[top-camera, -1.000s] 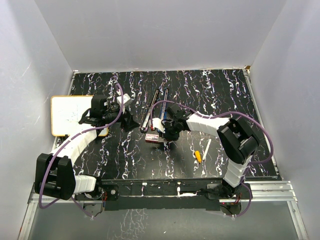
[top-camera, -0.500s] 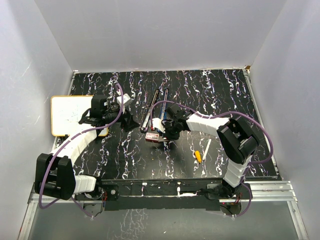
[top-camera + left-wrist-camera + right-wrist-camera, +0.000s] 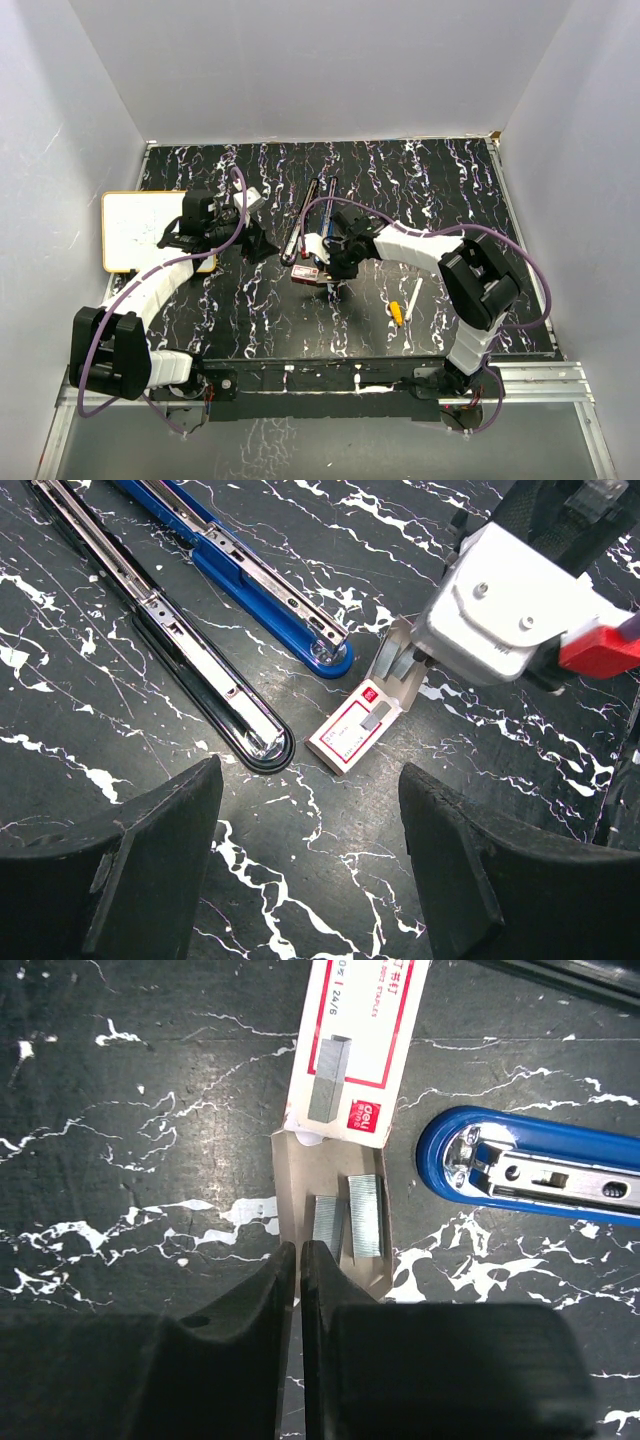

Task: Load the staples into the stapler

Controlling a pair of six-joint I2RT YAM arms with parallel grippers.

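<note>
While the right gripper [image 3: 299,1252] is squeezed almost shut, its two fingers pinch the thin left wall of the tan tray [image 3: 300,1175]. That tray sticks out of the staples box [image 3: 350,1030], which is red and white. Two silver rows of staples [image 3: 365,1215] lie in the tray, just beside the fingers. The box lies flat near the middle of the table [image 3: 420,180], with its tray end pointing at the right arm.

Just beside the tray is the round end of the blue stapler [image 3: 530,1165]. It lies open, so its shiny metal track shows. The black stapler [image 3: 170,650] lies next to the blue one, on the side closer to the left arm, and it is open too. Both are long and thin and reach away toward the far edge.

The left gripper [image 3: 310,880] hangs over the table with its fingers spread wide. It has nothing between them.

A white board [image 3: 135,230] with a yellow rim lies at the left edge. A white stick and a separate yellow object lie closer to the near right corner, well apart from the box.
</note>
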